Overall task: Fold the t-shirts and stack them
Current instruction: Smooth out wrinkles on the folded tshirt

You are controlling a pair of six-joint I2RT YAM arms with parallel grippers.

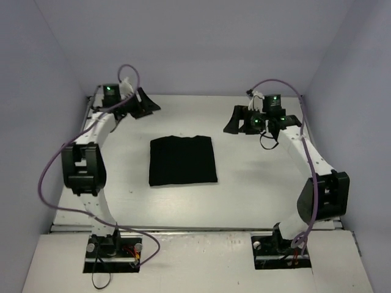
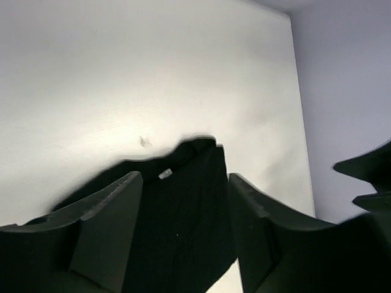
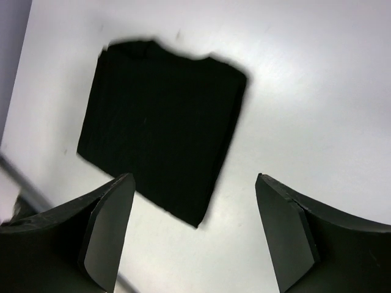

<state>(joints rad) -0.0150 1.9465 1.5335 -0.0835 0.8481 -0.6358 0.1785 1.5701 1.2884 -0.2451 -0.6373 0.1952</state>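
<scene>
Since the folded black t-shirt [image 1: 182, 160] lying flat in the middle of the bench [image 1: 244, 195] looks soft, light and floppy, it is best held by a folded edge, and the left tool [image 1: 145, 107] and right tool [image 1: 239, 124] are both open, empty and well away from it.

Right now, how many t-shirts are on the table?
1: a folded black t-shirt lies flat in the middle of the table. Another layered beneath it could be hidden.
</scene>
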